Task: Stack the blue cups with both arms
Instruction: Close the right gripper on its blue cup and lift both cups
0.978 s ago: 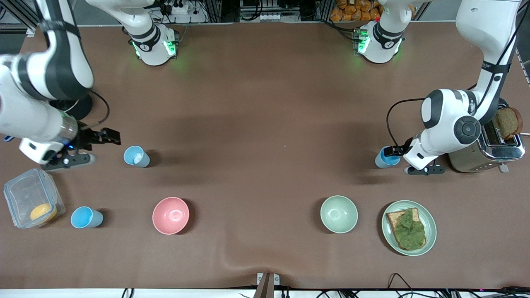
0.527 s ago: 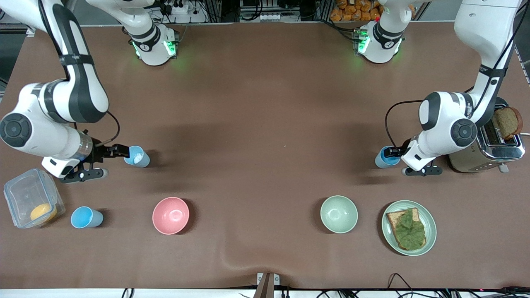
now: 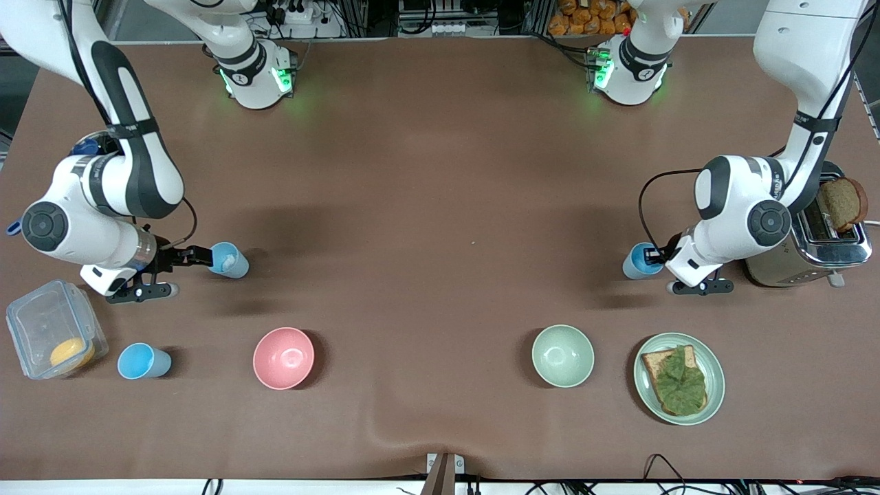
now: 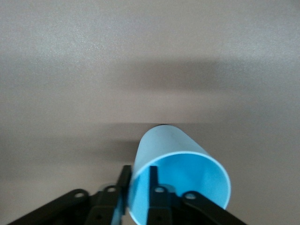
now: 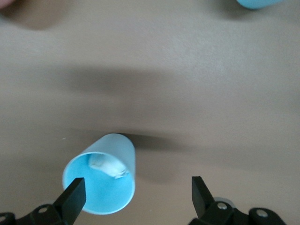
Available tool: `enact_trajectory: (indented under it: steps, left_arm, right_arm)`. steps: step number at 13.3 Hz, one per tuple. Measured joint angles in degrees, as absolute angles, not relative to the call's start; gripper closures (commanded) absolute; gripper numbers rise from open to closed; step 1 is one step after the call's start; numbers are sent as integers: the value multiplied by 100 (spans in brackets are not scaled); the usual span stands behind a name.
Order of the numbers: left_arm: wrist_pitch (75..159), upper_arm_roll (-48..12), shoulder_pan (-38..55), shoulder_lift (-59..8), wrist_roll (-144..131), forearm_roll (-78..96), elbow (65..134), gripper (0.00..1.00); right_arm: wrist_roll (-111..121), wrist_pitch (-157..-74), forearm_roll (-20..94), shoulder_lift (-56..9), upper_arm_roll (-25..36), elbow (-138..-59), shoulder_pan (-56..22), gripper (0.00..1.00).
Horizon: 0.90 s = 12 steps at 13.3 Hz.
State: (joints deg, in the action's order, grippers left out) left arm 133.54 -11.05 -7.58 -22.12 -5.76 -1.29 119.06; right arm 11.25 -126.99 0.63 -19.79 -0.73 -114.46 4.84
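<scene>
We take the pink bowl (image 3: 283,357) as our landmark. The pale cup (image 3: 227,260) stands upright, farther from the front camera than the bowl and a little toward the right arm's end. Our right gripper (image 3: 180,269) is still coming down above that cup's rim, fingers spread; in the right wrist view one fingertip (image 5: 75,194) sits at the rim's edge while the other (image 5: 198,190) stands well clear, so the cup (image 5: 104,174) is off to one side of the gap and not centred. We judge that offset is what the coming closing move turns on.

Another cup (image 3: 142,361) stands beside the bowl toward the right arm's end, untouched. Well toward the left arm's end from the bowl, our left gripper (image 3: 658,258) pinches the wall of a third cup (image 3: 639,261), one finger (image 4: 157,199) inside and one outside, cup upright
</scene>
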Motion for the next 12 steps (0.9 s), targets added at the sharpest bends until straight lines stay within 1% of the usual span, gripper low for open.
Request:
enact_trajectory:
  steps: [3, 9, 10, 11, 12]
  left_arm:
    - [13357, -1105, -759, -2213, -574, -129, 11897, 100]
    - [13336, -1097, -923, -2179, -403, -129, 11647, 100]
    - [13316, -1097, -947, -2145, -393, -129, 11599, 100]
    - [13274, -1099, -948, -2100, -392, -129, 11558, 100]
    - [13194, -1110, -945, -2047, -393, -129, 11509, 100]
  right_arm:
    - [1166, -13043, 63, -2014, -78, -11752, 520, 0]
    - [1168, -13149, 63, -2078, -91, -11861, 520, 0]
    - [1168, -13188, 63, -2095, -94, -11909, 520, 7]
    - [1169, -13237, 63, -2107, -98, -11955, 520, 18]
    - [1169, -13263, 64, -2119, -103, -11985, 519, 31]
